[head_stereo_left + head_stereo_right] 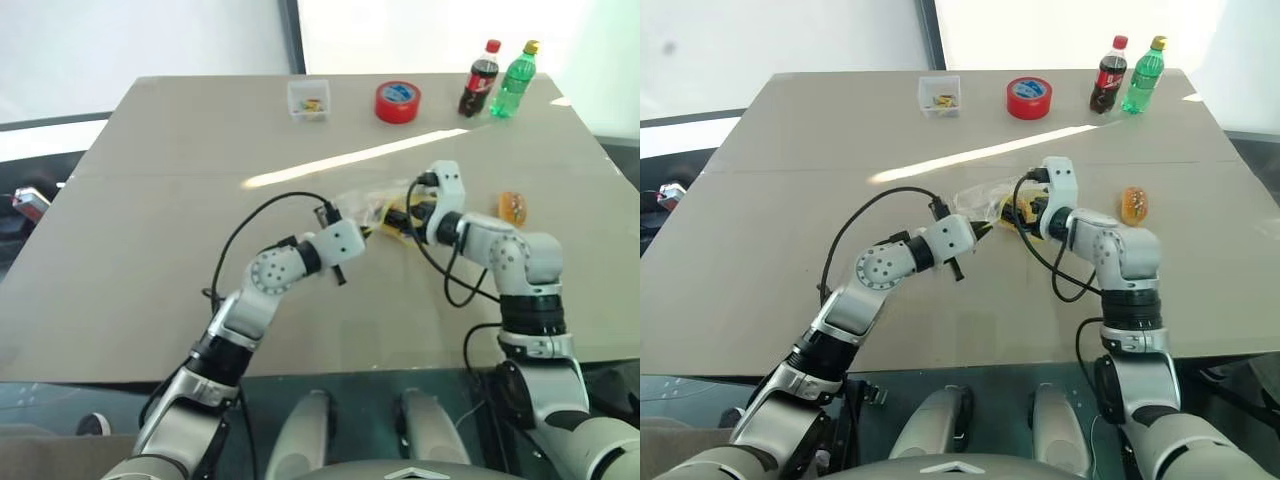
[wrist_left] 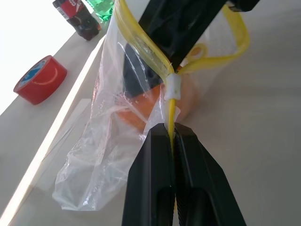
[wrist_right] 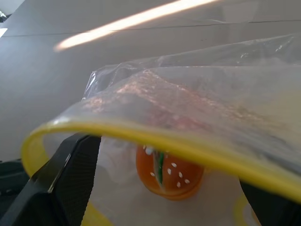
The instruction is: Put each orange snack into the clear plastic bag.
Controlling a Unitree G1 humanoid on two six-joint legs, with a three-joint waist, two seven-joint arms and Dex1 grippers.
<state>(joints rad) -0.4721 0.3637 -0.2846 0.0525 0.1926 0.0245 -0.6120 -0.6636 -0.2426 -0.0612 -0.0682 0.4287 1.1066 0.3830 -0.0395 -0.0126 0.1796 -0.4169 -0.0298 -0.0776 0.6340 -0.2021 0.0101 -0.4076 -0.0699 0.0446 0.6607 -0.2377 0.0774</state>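
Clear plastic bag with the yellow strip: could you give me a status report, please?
Left gripper shut on clear plastic bag yellow strip. Right gripper open inside bag mouth, one oval orange snack in. Second orange snack on table, unobstructed.

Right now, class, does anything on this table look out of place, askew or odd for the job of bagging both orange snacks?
One orange snack lies alone on the table, outside the clear plastic bag, beside the right arm. The other snack already sits inside the bag's open mouth. Nothing looks spilled or damaged.

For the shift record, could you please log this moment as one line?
left gripper: shut on clear plastic bag | right gripper: open inside bag | orange snack: in bag | second orange snack: on table
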